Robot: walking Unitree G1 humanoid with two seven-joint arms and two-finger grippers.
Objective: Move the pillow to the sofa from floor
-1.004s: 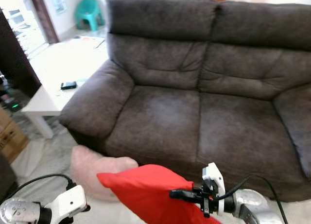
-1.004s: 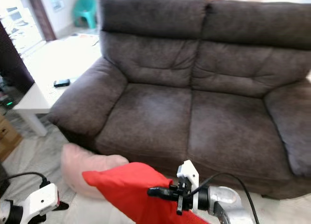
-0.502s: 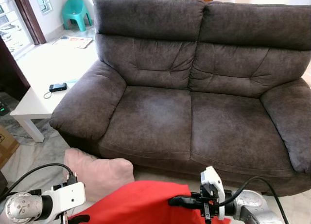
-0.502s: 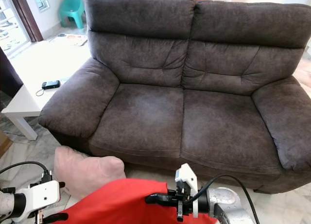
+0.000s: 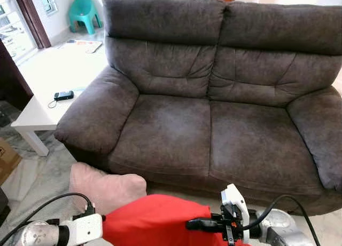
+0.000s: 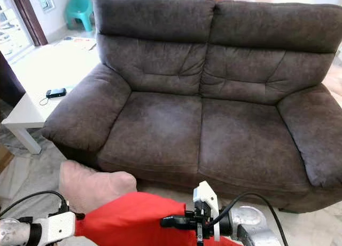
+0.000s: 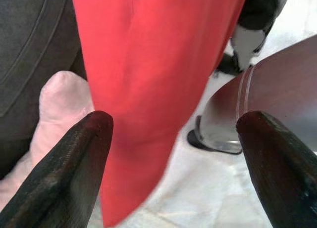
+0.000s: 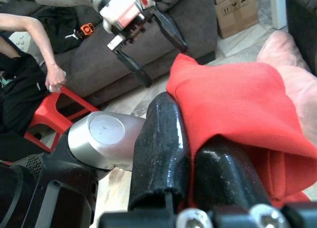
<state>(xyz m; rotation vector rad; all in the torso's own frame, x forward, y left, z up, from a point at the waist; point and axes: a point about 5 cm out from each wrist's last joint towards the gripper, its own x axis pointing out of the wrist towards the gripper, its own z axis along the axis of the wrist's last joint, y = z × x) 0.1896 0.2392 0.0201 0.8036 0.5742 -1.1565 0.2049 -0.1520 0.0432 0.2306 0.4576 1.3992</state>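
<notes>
- Compared with half a second earlier, left gripper (image 8: 151, 50) has dropped lower at the near left, and the red pillow (image 5: 155, 224) bulges a little higher at the near edge; the sofa (image 5: 214, 91) sits where it did in the picture
- Right gripper (image 5: 195, 223) is clenched on the red pillow's cloth; the right wrist view shows both black fingers (image 8: 161, 149) pinched over a fold of the fabric
- Red pillow hangs off the floor in front of the sofa's seat, near the middle, not yet on the cushions
- Left gripper is released, its two fingers (image 7: 64, 173) spread wide apart, with the red pillow just beyond them; whether they touch it cannot be told
- Pink pillow (image 5: 104, 187) lies on the floor against the sofa's front, near its left arm, just left of and behind the red one
- White table (image 5: 48, 91) stands left of the sofa with a small black device (image 5: 63, 95) on it
- Teal stool (image 5: 84, 12) stands far left
- Right wrist view shows a person (image 8: 29, 65) seated by a red stool (image 8: 47, 114)
</notes>
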